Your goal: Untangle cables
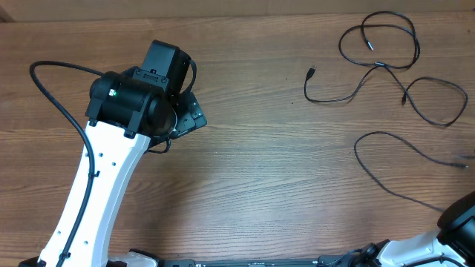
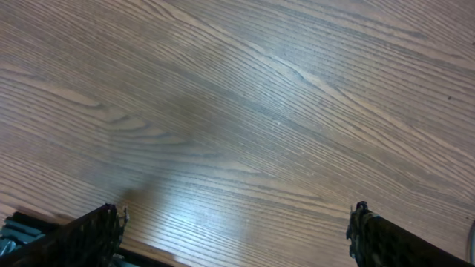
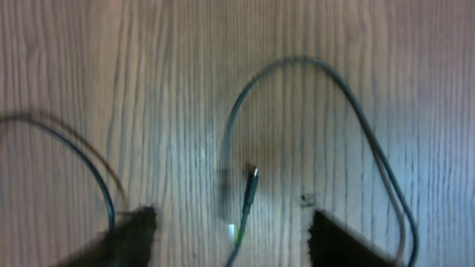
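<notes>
Thin black cables lie on the wooden table at the far right. One cable point(image 1: 347, 96) starts at a plug point(image 1: 310, 72) and runs into a loop point(image 1: 386, 26) at the top. Another loop point(image 1: 445, 119) lies beside it, and a long arc point(image 1: 393, 137) lies below. My left gripper point(image 2: 236, 230) is open over bare wood, far from the cables. My right gripper point(image 3: 230, 230) is open, with a cable end point(image 3: 251, 189) lying between its fingers and a cable loop point(image 3: 297, 63) beyond. Only part of the right arm point(image 1: 462, 219) shows in the overhead view.
The left arm point(image 1: 111, 148) reaches over the left half of the table, its own black lead point(image 1: 56, 81) arching beside it. Another cable strand point(image 3: 89, 159) runs by the right gripper's left finger. The table's front edge is at the bottom.
</notes>
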`<state>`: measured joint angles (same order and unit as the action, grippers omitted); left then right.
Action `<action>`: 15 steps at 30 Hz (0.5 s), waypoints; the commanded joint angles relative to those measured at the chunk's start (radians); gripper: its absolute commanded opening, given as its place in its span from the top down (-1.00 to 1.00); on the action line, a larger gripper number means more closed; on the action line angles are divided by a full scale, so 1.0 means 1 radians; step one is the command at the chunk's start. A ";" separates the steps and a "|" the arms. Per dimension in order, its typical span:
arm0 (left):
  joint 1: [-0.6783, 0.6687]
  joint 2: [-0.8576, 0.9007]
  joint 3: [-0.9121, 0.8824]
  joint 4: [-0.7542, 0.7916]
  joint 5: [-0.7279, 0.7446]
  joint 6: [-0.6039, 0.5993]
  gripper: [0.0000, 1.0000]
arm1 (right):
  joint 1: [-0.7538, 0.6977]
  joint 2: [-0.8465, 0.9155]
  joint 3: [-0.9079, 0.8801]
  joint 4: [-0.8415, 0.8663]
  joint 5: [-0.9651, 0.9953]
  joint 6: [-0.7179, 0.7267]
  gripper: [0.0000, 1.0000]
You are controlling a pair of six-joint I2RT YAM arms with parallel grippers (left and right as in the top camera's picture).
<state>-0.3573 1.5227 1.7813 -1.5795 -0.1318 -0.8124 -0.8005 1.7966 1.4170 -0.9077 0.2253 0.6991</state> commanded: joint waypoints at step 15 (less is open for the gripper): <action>0.003 -0.004 0.020 0.001 -0.017 0.013 -0.99 | 0.039 0.003 -0.045 -0.055 -0.104 -0.101 -1.00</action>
<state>-0.3573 1.5227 1.7813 -1.5787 -0.1318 -0.8124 -0.7780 1.7966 1.4021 -0.9646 0.0750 0.6075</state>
